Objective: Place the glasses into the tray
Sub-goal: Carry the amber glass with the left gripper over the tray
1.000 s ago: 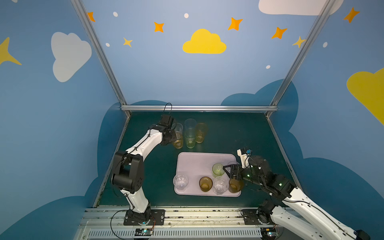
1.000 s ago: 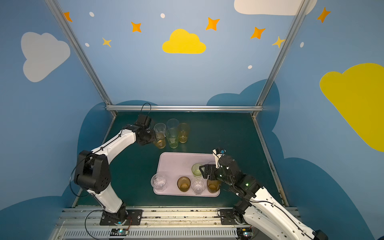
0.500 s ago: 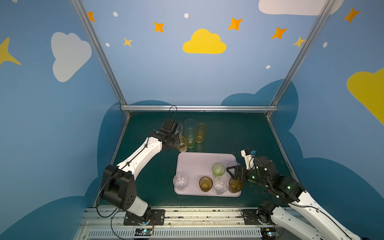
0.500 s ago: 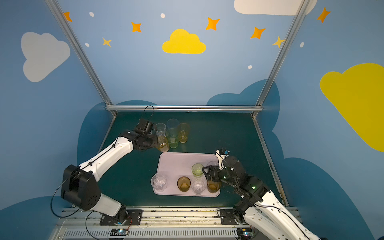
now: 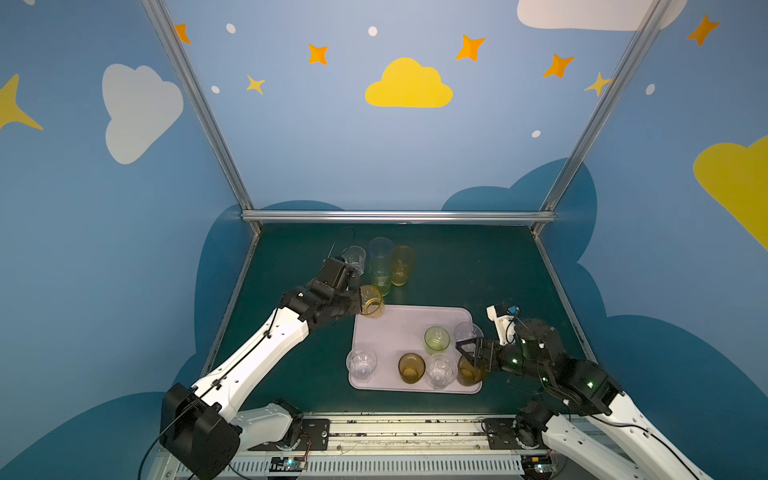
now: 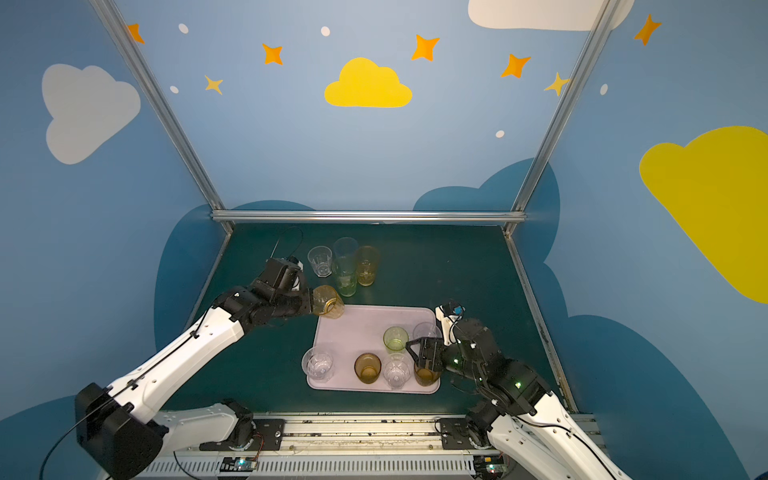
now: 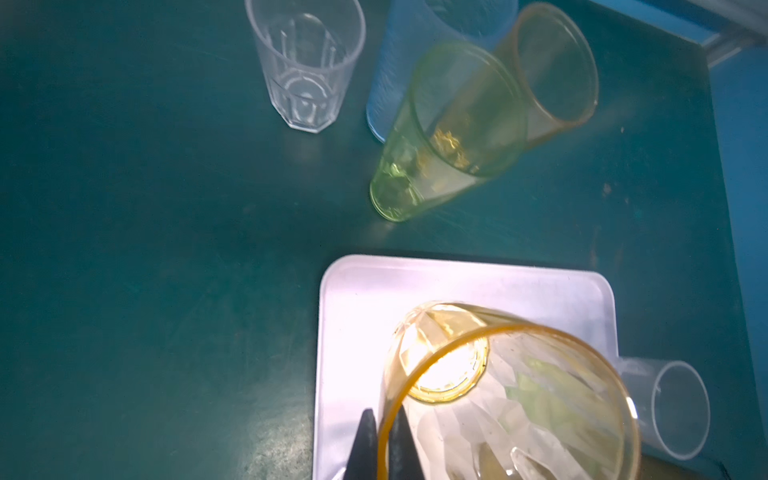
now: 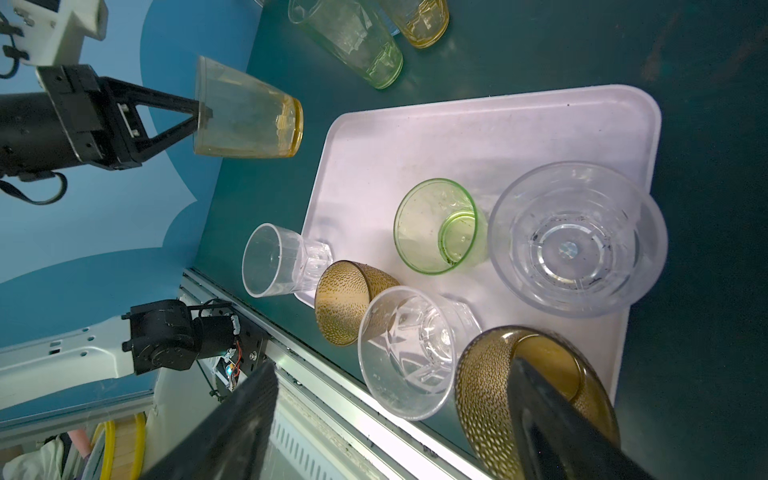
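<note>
The pale pink tray lies on the green table and holds several glasses, among them a green one and a brown one at its near right corner. My left gripper is shut on the rim of a short amber glass, held tilted above the tray's far left corner. My right gripper stands open just above the brown glass, with one finger over its mouth.
Behind the tray stand a short clear glass, a tall pale blue one, a tall green one and a tall amber one, packed close. Metal rails edge the table.
My left gripper has carried the amber glass away from the group at the back, to the tray's far left corner. The right gripper has barely moved.
</note>
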Controlling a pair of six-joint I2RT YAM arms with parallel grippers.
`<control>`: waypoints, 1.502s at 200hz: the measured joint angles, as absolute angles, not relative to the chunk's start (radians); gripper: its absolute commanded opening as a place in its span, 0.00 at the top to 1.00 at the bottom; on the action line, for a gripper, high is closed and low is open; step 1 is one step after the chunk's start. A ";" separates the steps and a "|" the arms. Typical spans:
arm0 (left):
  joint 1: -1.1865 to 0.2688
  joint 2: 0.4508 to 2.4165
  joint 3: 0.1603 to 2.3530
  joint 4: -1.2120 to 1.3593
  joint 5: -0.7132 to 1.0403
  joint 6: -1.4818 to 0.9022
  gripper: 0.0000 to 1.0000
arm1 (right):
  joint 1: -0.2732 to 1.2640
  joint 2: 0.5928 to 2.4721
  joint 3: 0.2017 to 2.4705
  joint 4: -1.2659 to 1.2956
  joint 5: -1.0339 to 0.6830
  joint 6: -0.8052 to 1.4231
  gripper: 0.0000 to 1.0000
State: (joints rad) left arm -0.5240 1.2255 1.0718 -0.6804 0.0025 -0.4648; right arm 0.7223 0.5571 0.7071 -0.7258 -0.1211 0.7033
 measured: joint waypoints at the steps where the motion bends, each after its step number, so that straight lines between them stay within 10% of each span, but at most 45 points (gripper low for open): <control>1: -0.525 1.225 1.071 -0.680 0.003 -0.465 0.96 | 0.722 0.555 0.707 -0.726 -0.120 0.704 0.14; 300: -0.752 1.384 1.029 -0.565 -0.039 -0.513 0.96 | 0.722 0.402 0.614 -0.770 -0.117 0.810 0.14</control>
